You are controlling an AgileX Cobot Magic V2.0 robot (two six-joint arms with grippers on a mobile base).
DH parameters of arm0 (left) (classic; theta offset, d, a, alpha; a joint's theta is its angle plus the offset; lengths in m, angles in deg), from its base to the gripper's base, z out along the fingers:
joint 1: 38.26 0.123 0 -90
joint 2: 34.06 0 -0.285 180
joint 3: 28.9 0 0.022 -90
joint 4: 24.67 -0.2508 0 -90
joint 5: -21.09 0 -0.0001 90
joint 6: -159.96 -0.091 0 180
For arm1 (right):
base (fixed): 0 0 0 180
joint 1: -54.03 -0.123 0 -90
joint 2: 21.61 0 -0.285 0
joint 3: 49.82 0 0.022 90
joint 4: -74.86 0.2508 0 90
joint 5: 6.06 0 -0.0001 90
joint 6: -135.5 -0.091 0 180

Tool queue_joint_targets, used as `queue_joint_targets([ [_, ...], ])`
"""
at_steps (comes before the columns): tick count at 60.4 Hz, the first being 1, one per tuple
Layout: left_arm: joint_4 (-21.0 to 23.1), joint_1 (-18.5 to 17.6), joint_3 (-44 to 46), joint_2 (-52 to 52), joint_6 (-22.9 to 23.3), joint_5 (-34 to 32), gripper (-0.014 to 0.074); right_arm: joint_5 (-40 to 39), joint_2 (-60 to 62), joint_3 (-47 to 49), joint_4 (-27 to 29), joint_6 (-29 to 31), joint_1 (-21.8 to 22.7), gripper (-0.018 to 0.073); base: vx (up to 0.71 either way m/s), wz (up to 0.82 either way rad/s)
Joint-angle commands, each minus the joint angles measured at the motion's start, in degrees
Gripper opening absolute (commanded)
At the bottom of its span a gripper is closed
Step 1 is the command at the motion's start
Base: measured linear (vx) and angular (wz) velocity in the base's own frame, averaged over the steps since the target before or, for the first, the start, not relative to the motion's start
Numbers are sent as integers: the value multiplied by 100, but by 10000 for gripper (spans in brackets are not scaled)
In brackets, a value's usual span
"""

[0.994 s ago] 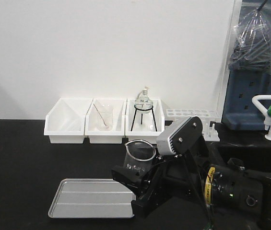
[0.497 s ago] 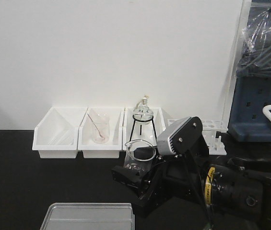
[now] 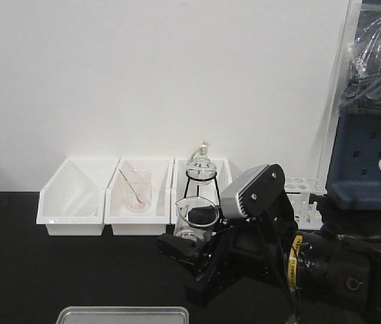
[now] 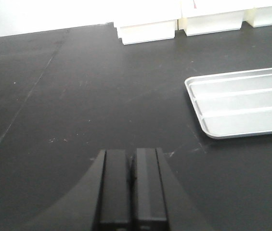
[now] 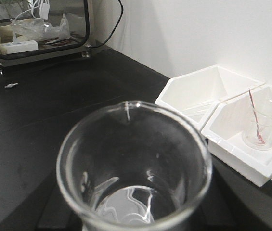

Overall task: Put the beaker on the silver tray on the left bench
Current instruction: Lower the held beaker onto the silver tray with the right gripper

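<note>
The beaker (image 3: 195, 217), clear glass with a spout, stands upright between the black fingers of my right gripper (image 3: 189, 246), which is shut on it low down. In the right wrist view the beaker (image 5: 136, 168) fills the lower middle of the frame and hides the fingers. Only the far rim of the silver tray (image 3: 123, 314) shows at the bottom edge, in front of and left of the beaker. The left wrist view has the silver tray (image 4: 244, 103) lying bare on the left bench (image 4: 78, 96). My left gripper (image 4: 132, 159) is shut on nothing, left of the tray.
Three white bins (image 3: 72, 202) line the wall; one holds a beaker with a rod (image 3: 138, 196), another a flask on a tripod (image 3: 200, 169). A test-tube rack (image 3: 305, 196) stands to the right. A glass-fronted box (image 5: 34, 24) sits at the bench's far end.
The whole scene has slid down and spread out in the front view, so the tray is now mostly cut off at the bottom. The right gripper and beaker keep their place in the frame.
</note>
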Motion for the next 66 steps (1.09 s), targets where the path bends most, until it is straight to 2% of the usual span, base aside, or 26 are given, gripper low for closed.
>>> queue_joint_targets([
  [1, 20, -31, -113, -44, 7, -432, 1, -217, 192, 198, 171, 19, 5, -11, 5, 0],
  [38, 20, -31, -113, -44, 7, -432, 1, -172, -152, 198, 269, 26, 5, -11, 1, -1],
  [56, 20, -31, -113, -44, 7, -432, 1, -446, -1607, 793, 582, 969, 5, -11, 0, 0],
  [66, 20, -31, -113, -44, 7, -432, 1, -796, -2492, 1266, 662, 1067, -113, -11, 0, 0],
])
